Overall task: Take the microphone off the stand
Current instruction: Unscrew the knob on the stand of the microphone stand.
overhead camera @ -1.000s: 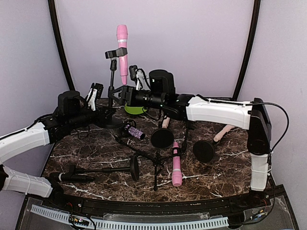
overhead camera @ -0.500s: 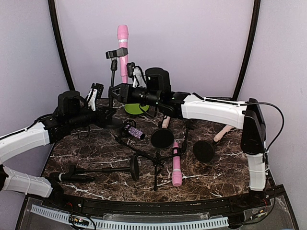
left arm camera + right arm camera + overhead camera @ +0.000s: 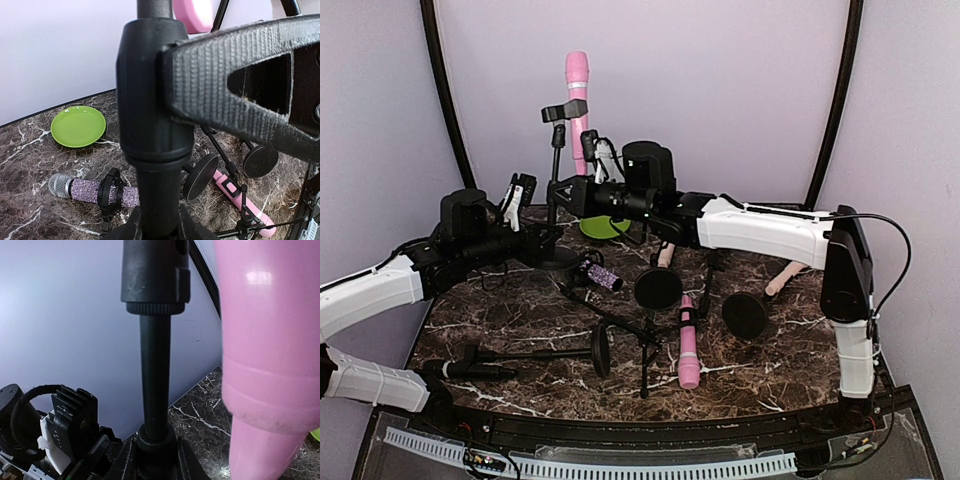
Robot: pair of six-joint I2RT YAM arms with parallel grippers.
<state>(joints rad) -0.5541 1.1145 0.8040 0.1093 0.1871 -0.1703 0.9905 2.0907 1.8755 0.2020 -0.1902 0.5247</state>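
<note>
While upright in clip (image 3: 563, 110), glossy pink microphone (image 3: 577, 80); left gripper (image 3: 546, 238) tight on stand (image 3: 556, 160), right gripper (image 3: 590, 150) unclear.

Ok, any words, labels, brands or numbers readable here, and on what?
None readable. The standing mic, its stand, the lying pink mic, the glitter mic and the plate show no print; the lying mic's dark switch panel is too small to tell.

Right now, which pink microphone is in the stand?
The upright pink microphone, clipped in the stand; the other pink microphone lies flat on the table.
</note>
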